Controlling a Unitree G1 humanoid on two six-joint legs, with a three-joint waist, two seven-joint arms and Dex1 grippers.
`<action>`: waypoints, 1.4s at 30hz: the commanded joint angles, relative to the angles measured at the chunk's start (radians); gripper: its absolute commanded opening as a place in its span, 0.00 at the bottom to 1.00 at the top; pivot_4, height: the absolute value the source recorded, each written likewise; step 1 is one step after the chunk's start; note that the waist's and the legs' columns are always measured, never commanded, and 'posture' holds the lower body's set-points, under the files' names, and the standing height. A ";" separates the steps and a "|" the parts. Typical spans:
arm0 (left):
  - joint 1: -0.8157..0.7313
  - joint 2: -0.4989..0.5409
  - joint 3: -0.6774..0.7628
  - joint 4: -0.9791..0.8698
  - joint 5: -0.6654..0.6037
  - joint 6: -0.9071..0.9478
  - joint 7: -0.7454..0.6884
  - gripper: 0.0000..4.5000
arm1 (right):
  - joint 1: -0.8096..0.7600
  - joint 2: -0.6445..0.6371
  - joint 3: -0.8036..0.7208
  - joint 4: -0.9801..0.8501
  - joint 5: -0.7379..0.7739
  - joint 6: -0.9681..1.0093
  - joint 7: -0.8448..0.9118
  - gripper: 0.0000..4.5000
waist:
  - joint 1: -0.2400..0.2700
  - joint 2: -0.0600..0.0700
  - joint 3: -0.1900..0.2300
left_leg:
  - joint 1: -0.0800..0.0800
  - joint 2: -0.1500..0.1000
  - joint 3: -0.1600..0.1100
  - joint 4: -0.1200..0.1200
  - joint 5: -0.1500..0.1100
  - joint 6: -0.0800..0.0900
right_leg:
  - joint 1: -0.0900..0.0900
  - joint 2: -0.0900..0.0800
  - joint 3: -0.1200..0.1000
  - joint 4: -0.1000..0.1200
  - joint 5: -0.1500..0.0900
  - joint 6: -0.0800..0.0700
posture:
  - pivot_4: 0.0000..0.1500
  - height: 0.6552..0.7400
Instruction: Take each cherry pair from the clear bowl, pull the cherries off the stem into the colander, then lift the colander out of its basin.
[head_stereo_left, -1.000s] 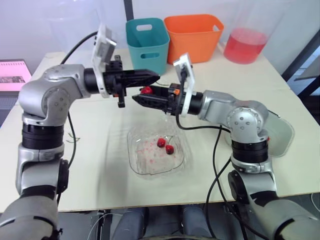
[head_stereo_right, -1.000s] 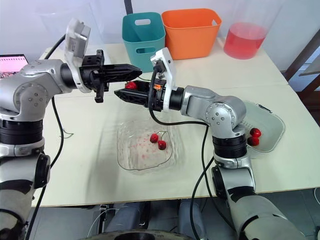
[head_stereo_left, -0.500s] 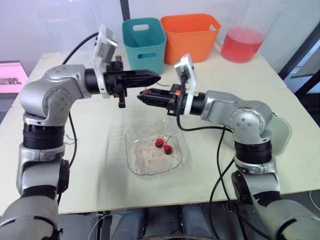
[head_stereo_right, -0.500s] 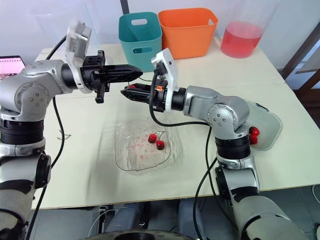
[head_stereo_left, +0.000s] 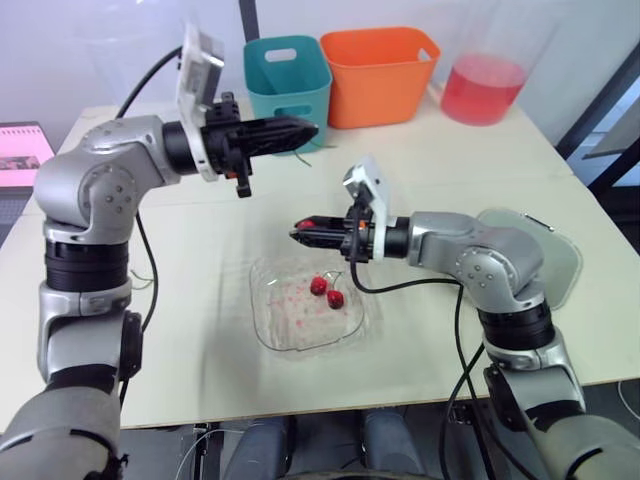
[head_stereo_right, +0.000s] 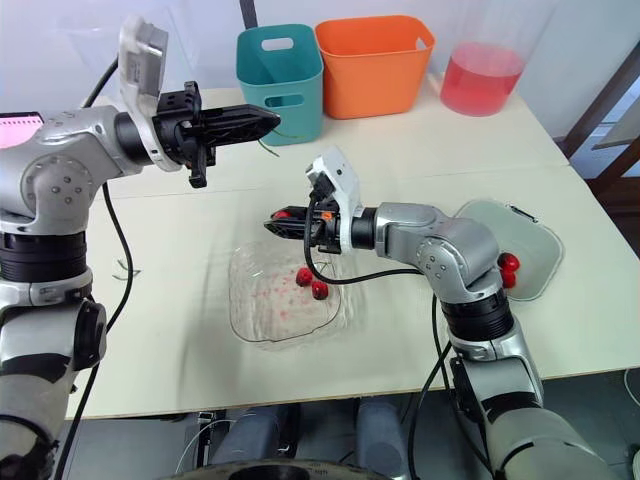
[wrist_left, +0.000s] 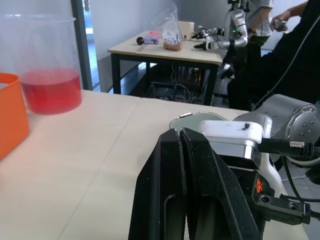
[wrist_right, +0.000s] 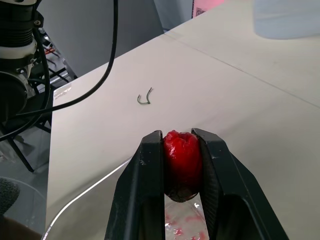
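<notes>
Red cherry (wrist_right: 183, 162) clamped between right gripper (head_stereo_left: 303, 227) fingers, held just above far rim of clear bowl (head_stereo_left: 265, 330); one cherry pair (head_stereo_left: 327, 291) lies inside clear bowl. Left gripper (head_stereo_left: 308, 130) fingers pressed together, thin green stem (head_stereo_right: 263, 147) hanging at their tips

Robotics lab: another robot arm (wrist_left: 235, 25) on far workbench (wrist_left: 160, 51), person (wrist_left: 292, 45) beside it.

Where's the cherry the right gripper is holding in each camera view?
Left eye view: cherry in the right gripper, over the clear bowl's far rim.
Right eye view: same spot, left of centre.
Right wrist view: centre, between both fingers.
Shared landmark: the clear bowl.
</notes>
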 joint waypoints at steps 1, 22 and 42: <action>-0.015 0.006 0.024 -0.007 0.002 -0.030 0.001 0.00 | -0.004 -0.015 -0.050 -0.044 0.003 -0.016 -0.006 0.16 | 0.000 0.000 0.000 | 0.000 0.000 0.000 0.000 0.000 0.000 | 0.000 0.000 0.000 0.000 0.000 0.000 | 1.00 1.00; 0.089 0.010 -0.028 0.055 0.134 -0.189 -0.042 0.00 | 0.356 -0.497 -0.727 -0.110 0.093 -0.038 0.069 0.16 | 0.031 0.000 0.000 | 0.000 0.000 0.004 0.001 -0.001 0.002 | 0.001 0.000 0.001 -0.002 0.000 0.000 | 1.00 1.00; 0.115 -0.005 -0.057 0.022 0.175 -0.196 -0.028 0.00 | 0.590 -0.754 -0.670 0.073 -0.170 -0.229 0.206 0.16 | 0.028 0.000 0.000 | 0.001 0.001 0.007 0.002 -0.002 0.003 | 0.003 0.000 0.001 -0.003 0.000 0.000 | 1.00 1.00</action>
